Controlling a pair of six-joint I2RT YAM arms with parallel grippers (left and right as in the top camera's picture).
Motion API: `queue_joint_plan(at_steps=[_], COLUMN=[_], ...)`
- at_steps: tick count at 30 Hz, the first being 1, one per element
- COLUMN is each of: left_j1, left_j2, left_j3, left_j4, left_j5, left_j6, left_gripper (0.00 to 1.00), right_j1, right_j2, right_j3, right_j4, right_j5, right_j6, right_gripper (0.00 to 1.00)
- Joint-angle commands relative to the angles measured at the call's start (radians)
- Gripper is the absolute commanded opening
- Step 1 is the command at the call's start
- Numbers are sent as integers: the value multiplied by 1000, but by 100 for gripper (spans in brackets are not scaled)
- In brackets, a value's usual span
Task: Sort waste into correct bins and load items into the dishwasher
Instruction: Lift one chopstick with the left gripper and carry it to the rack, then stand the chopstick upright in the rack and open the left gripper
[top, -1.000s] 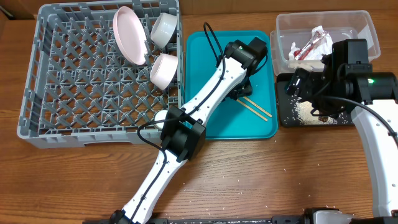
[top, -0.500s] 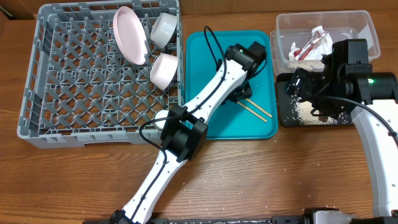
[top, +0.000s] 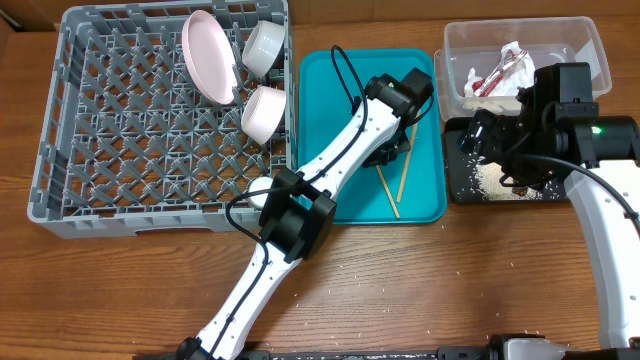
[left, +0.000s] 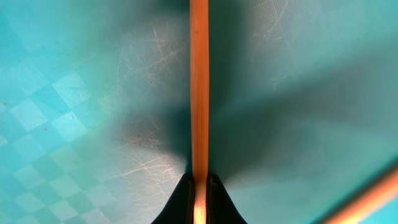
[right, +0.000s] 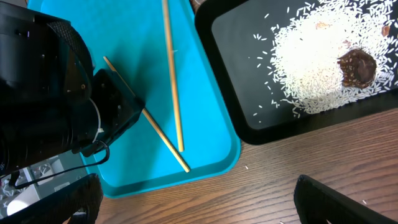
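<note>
– Chopstick (left: 199, 93): gripped or loose?
– Gripped. The left gripper (left: 199, 200) has its jaws closed tight around the middle of it, low over the teal tray (left: 74, 93).
– How many sticks in all?
– Two. The second chopstick (right: 173, 81) lies free on the same tray, just beside the first, and the two make a narrow V.
– And the right gripper (right: 199, 199)?
– Its jaws are spread wide with nothing between them, near the black tray (right: 236, 68).
– What is on that tray?
– Scattered rice (right: 305, 68) and one brown lump (right: 356, 67).
– The rest?
– One wrapper (top: 505, 65) in the clear tub (top: 590, 50). One plate (top: 205, 55), a far bowl (top: 265, 45) and a near bowl (top: 264, 113) are in the dish rack (top: 60, 120).
</note>
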Motion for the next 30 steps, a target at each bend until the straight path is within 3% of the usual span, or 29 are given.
queue_joint_plan(at_steps=[1, 5, 9, 16, 24, 26, 30], left_j1=[32, 78, 131, 253, 419, 454, 498], left_j2=[-3, -34, -122, -405, -562, -562, -549], left_j3=[-23, 18, 84, 143, 143, 120, 33], left_j4=[1, -8, -6, -48, -265, -279, -279], left_j5=[5, 15, 26, 26, -60, -37, -86], left_j6=[34, 159, 363, 697, 785, 863, 874], left_gripper=[4, 4, 4, 4, 4, 4, 4], right_j1=[3, 3, 3, 3, 3, 3, 3], right_j2=[-1, -1, -1, -1, -1, -1, -1], right_j3=[-1, -1, -1, -1, -1, -1, -1], right_j4=[6, 6, 6, 6, 6, 6, 6], right_j5=[11, 11, 11, 11, 11, 11, 11], right_j6=[-3, -3, -3, -3, -3, -3, -3], right_gripper=[100, 100, 100, 100, 100, 100, 100])
